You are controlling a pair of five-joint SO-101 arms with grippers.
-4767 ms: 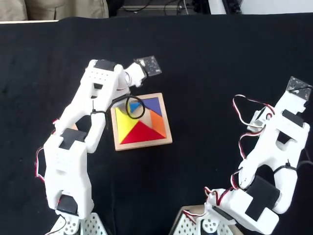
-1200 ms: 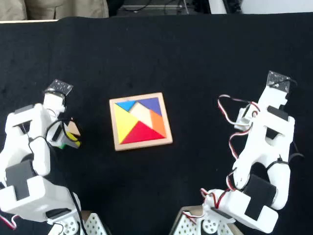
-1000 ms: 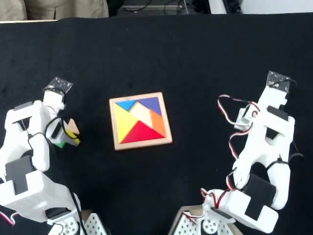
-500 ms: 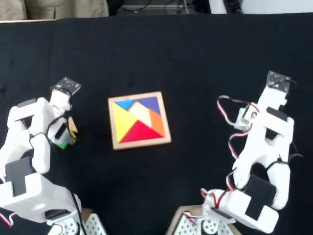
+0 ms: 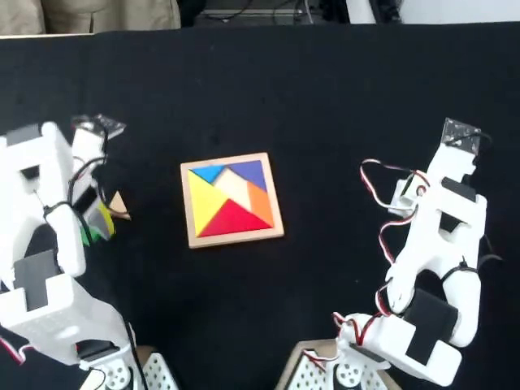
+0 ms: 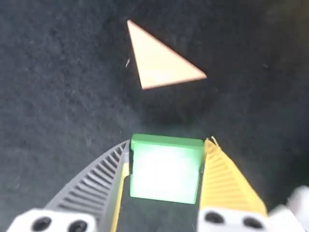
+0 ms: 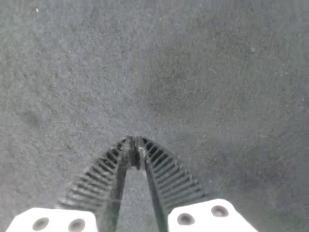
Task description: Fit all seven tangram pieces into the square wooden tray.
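Note:
The square wooden tray (image 5: 195,241) lies mid-table holding a blue, a purple, a yellow, a red and an orange piece, with a pale wood-coloured patch (image 5: 236,188) at its middle. My left gripper (image 6: 169,143) is shut on a green square piece (image 6: 166,169), held between its grey and yellow fingers. In the high view that gripper (image 5: 93,225) is left of the tray, with the green piece (image 5: 86,235) at its tip. A tan triangle (image 6: 159,60) lies flat on the cloth just beyond it, also seen from above (image 5: 119,205). My right gripper (image 7: 135,146) is shut on nothing over bare cloth.
Black cloth (image 5: 325,106) covers the whole table. The right arm (image 5: 443,227) stands folded at the right side, well away from the tray. The bases of both arms sit at the near edge.
The left arm has risen and drawn back from the cloth with the green square in its fingers, uncovering the tan triangle. The right arm has stayed where it was.

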